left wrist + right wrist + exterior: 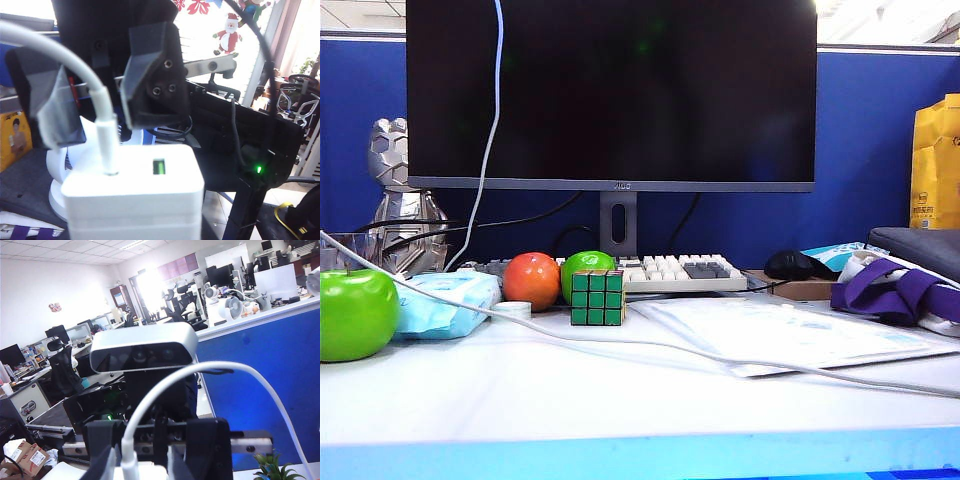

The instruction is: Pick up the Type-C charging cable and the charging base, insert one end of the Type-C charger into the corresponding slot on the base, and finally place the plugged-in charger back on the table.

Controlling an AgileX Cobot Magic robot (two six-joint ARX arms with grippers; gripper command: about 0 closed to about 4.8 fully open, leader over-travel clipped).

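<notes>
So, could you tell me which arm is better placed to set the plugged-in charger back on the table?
Left, I think: the left fingers seem to clamp the base, cable already plugged in. The right fingers stand apart around the plug, gripping nothing.

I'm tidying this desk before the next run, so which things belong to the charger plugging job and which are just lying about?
Job: Type-C charging cable, charging base, table, right gripper with fingers flanking the plug, left gripper at the base.
Lying about: monitor, keyboard, mouse, Rubik's cube, green apple, tissue pack.
</notes>
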